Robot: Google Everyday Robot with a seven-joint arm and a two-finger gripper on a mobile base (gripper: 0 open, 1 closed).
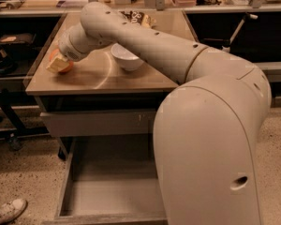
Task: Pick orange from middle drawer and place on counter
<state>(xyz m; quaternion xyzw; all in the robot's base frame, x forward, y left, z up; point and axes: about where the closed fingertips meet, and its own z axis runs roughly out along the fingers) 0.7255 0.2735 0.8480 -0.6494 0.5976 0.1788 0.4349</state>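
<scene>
In the camera view, the bench (140,78) is a glossy beige rectangle with faint curved arc marks across its sheen. Below it sits a closed drawer front (98,123), flat and grey-brown. Lower still the drawer (112,196) is pulled out wide and shallow, with thin walls and a plain grey floor. A round white bowl (126,55) stands near the middle of the bench, and a crumpled dark snack bag (138,18) lies behind it. A white shoe (7,210) shows at the lower left on the speckled floor (23,172).

The arm (154,46) is smooth, matte and cream-coloured, made of thick rounded segments. It rises from the bulky shell at the right, runs up and left over the bowl, then bends down at the wrist toward the bench's left edge.

The tool (57,63) is at that left edge, opening around the orange (66,68), with a pale finger lying across the fruit's front. The orange is small, round and smooth, low at the bench surface and well left of the bowl. Whether it rests on the bench I cannot tell.
</scene>
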